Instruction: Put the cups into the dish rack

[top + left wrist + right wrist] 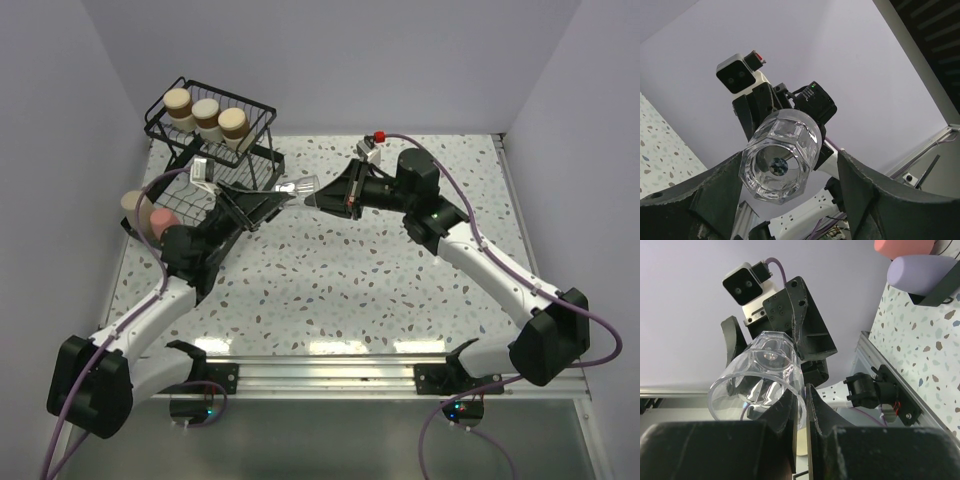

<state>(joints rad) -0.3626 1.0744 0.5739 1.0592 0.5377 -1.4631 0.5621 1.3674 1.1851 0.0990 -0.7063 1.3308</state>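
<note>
Overhead: the clear glass cup [300, 187] hung in the air over the table [400, 270], just right of the dish rack [258, 128]. It lay level between the arms, base toward the left gripper [281, 193] and mouth toward the right gripper [320, 195]. This view was too small to judge either grip.

Right wrist view settled one: the right fingers [815, 410] were pinched together on the cup's wall at the rim, one inside and one outside. It alone showed a lavender cup [920, 272] standing in the rack with a black bar across it; overhead the left arm hid that spot.

Left wrist view settled the other: the left jaws stood apart around the cup's thick base. One finger [715, 192] was at the glass, contact uncertain. The other was off it, with a gap showing.

The overhead view gave most of the rack's load. Three cups [206, 112] stood upright in the top basket. A tan cup [133, 203] and a red-pink cup [158, 222] sat at the rack's near-left side, beside the left arm.

Edges: the rack sat in the far-left corner, tight to the left wall [60, 150]. A metal rail [320, 372] ran along the near edge by the arm bases. The speckled top showed bare from the rack's right side to the right wall, and nearer beneath the cup.
</note>
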